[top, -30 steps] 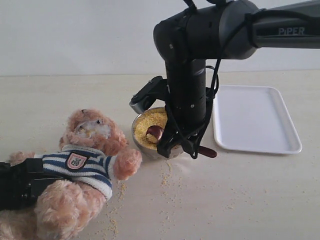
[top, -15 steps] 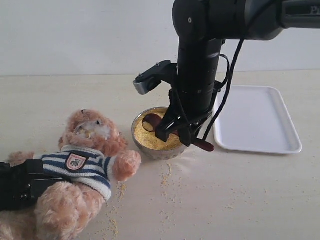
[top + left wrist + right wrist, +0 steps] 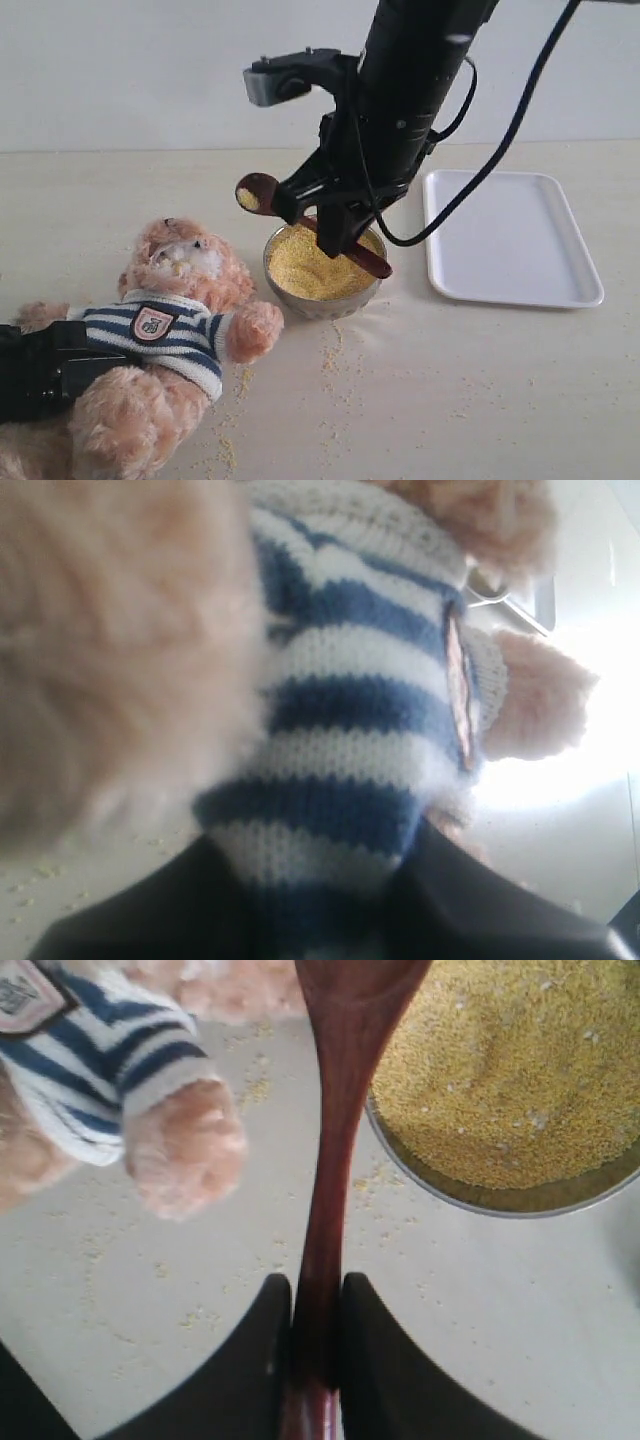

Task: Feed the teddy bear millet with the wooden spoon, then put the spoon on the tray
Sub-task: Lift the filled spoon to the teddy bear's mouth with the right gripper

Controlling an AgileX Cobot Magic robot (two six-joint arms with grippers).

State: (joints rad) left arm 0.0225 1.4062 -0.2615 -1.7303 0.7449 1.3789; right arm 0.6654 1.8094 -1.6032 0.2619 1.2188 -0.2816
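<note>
One scoop of millet (image 3: 247,199) is up. R gripper (image 3: 320,222) pinches the wooden spoon (image 3: 258,190) above the metal bowl (image 3: 322,306). L gripper (image 3: 40,372) squeezes the teddy bear (image 3: 175,290), left of bowl. To do: feed bear, spoon onto tray (image 3: 510,240), right of bowl.

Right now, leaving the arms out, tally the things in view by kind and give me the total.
teddy bear: 1
metal bowl of millet: 1
wooden spoon: 1
tray: 1
Total: 4
</note>
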